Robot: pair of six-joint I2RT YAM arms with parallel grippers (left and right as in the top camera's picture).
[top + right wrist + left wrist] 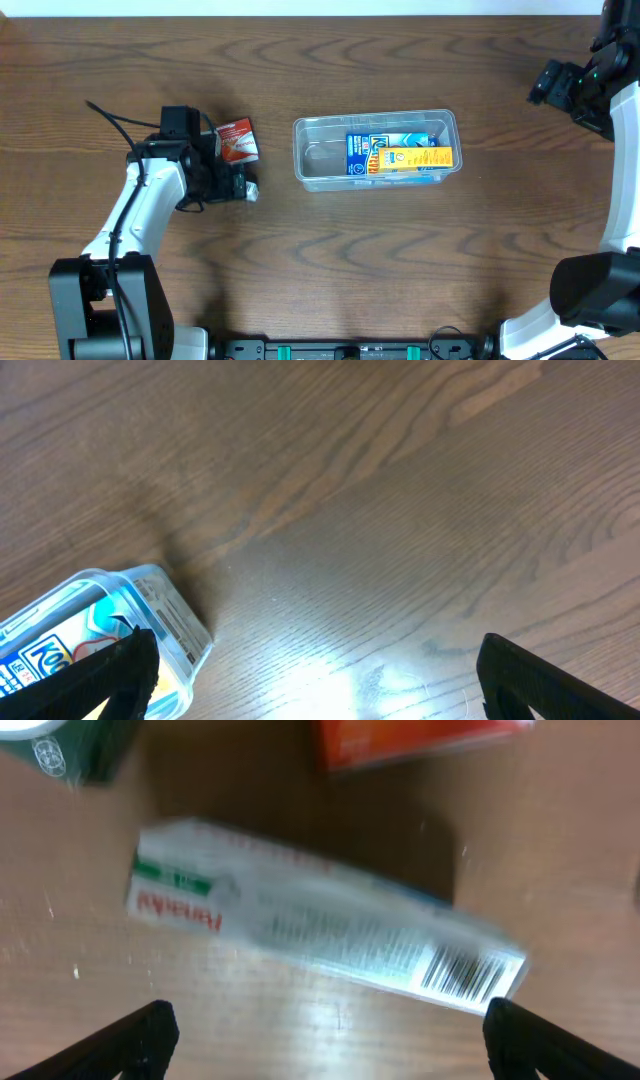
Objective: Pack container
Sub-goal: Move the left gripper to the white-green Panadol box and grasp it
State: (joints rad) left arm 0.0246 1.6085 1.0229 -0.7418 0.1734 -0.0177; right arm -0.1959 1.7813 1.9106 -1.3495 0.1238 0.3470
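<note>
Spread left gripper (330,1020) is poised over a white cardboard box (320,930); clear plastic rectangular container (318,152) lies apart from it and the spread right gripper (315,660).

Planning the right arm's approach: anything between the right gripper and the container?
Nothing: only bare wooden table lies between the right gripper and the container. The overhead view shows it, and the right wrist view agrees.

Container (320,128) at centre of desk (400,260), boxes (400,155) in its right half; left of it, small carton (238,140); long carton (320,935) beneath left hand (325,1020).
</note>
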